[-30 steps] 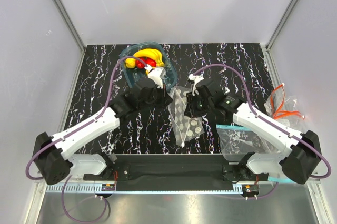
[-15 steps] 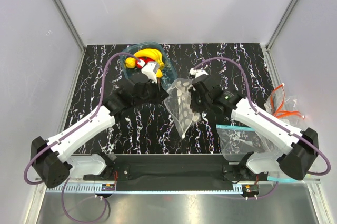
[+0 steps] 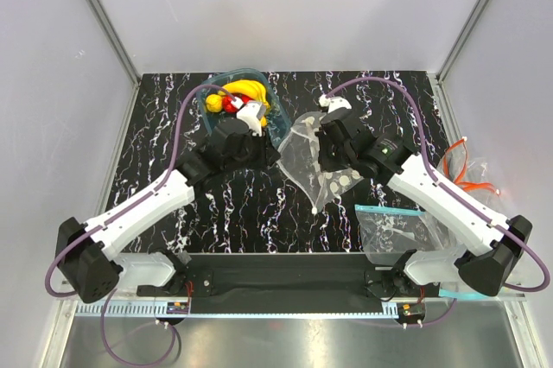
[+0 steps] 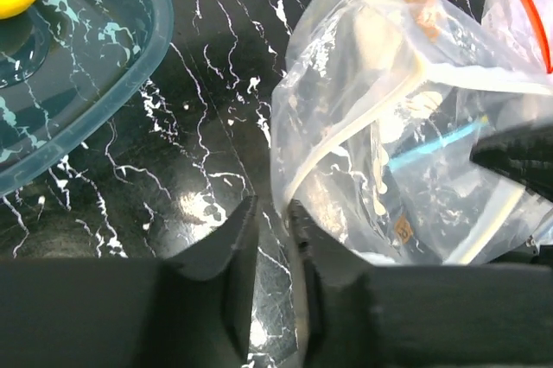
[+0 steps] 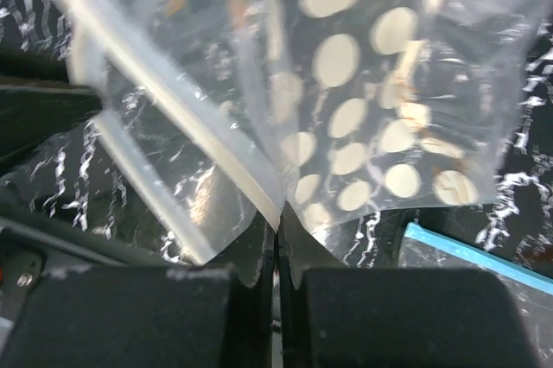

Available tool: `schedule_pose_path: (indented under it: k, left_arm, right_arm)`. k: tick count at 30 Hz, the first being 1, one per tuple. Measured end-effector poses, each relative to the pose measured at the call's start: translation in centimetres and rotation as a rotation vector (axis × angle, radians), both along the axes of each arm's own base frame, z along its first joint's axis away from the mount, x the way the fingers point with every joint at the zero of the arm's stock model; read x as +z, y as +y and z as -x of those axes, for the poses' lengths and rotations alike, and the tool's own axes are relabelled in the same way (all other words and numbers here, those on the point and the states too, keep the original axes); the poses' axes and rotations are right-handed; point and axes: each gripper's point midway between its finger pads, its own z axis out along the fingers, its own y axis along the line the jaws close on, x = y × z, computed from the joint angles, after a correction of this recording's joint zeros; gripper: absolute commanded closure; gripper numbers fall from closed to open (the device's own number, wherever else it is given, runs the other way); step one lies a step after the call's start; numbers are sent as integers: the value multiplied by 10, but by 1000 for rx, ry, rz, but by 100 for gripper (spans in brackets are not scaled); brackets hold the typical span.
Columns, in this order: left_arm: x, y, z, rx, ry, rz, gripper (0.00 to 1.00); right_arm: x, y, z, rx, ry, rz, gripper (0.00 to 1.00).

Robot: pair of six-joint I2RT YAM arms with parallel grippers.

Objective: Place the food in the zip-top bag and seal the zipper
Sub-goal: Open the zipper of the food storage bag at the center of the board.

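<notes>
Between both pincers, each pinching zip-top bag edge; food w/in blue tub.

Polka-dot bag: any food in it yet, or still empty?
Empty. The zip-top bag shows only its white dots; the banana bunch and red pieces sit in the blue tub.

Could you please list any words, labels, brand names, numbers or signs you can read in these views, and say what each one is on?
No text can be read in any view.
The zip-top bag carries only white dots, no lettering.
Small brownish marks on the bag in the left wrist view are too blurred to read.
The plain bag with the teal strip shows no legible print.
The blue container bears no label.
</notes>
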Motion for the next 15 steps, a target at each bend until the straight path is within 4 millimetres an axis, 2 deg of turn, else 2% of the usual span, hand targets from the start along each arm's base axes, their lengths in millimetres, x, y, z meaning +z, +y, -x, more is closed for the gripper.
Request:
schedule_pose_path:
  k: [2,5,13,15]
  left_arm:
    - [-1,-4,-3,-4,-5,7,56]
    - [-3,-11,-5,-17,-8,40,49]
    - [-19,-34,-10,-59,28,81,47]
    - [-26,-37,-12,-59,38,80,53]
  right_arm:
    - [0,5,2,23,9,-17,100]
    - [1,11,5,51,20,-39,100]
    - [7,28,9,120,24,-105,100]
    - [10,32,8,133,16,-120,100]
